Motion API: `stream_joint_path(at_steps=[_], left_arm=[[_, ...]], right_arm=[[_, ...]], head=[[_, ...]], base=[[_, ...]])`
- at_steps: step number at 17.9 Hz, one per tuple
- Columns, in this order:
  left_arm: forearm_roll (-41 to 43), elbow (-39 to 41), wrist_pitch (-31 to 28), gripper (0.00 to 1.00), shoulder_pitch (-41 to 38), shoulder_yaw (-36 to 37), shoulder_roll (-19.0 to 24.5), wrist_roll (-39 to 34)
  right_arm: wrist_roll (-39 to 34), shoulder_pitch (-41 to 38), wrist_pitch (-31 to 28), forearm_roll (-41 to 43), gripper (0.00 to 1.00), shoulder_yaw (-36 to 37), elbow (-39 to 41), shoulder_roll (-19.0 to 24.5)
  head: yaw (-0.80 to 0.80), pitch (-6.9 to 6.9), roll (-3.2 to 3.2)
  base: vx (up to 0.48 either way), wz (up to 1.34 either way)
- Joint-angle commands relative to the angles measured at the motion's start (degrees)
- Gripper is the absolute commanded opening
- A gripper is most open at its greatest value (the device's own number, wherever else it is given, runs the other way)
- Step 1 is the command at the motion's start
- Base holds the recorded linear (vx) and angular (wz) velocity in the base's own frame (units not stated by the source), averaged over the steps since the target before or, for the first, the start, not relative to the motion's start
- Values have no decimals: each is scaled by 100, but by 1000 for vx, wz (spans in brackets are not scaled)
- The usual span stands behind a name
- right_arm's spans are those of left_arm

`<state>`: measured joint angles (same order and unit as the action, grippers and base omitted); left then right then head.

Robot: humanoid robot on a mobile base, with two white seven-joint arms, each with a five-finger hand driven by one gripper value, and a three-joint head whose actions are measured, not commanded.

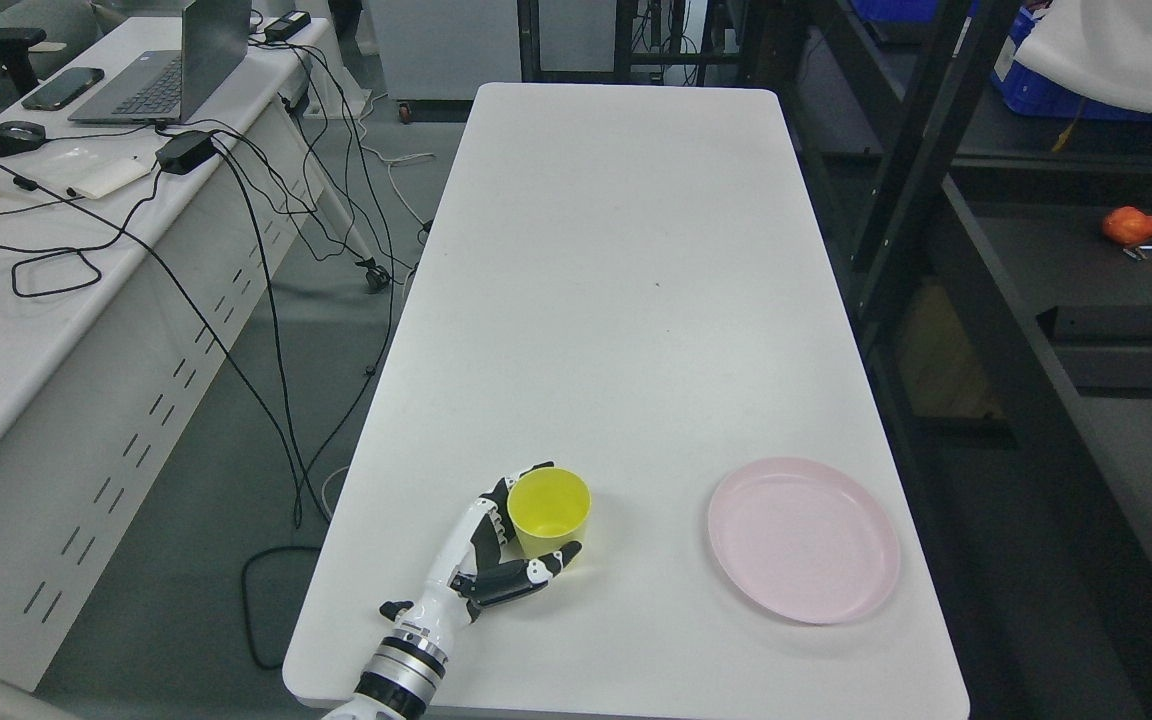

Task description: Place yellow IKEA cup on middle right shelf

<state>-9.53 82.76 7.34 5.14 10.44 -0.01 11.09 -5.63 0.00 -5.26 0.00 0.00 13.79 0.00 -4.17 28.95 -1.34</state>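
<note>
The yellow cup (549,512) stands upright on the white table (616,280), near its front edge and left of the middle. My left hand (558,508) comes in from the bottom edge and is wrapped around the cup. The thumb (548,566) lies across the cup's near side and the other fingers (521,476) curl around its far left side. The cup's base still rests on the tabletop. The black shelf rack (1016,330) stands along the table's right side. My right hand does not show.
A pink plate (804,538) lies on the table to the right of the cup. An orange toy (1141,226) sits on a rack shelf, with a blue bin (1086,95) above. A desk (46,260) with a laptop and cables stands at left.
</note>
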Motion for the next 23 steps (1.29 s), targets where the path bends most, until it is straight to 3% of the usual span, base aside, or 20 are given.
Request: stream_joint_path(at_steps=[1, 3, 4, 23], left_arm=[[-214, -190, 205, 32, -13, -51, 101, -37], [-565, -190, 775, 6, -92, -51, 101, -72], [-645, -190, 987, 1, -119, -43, 101, -81], [-813, 293, 1068, 4, -444, -130, 101, -98]], right_arm=[[1231, -62, -2, 141, 99, -97, 0, -100], [1231, -62, -2, 141, 99, -97, 0, -100], [1231, -62, -2, 141, 100, -97, 0, -100], [1231, -62, -2, 141, 99, -97, 0, -100]], head=[[0, 0, 0], [0, 0, 0], [0, 0, 0], [0, 0, 0]], base=[[0, 0], [15, 0], [33, -2], [-17, -8]])
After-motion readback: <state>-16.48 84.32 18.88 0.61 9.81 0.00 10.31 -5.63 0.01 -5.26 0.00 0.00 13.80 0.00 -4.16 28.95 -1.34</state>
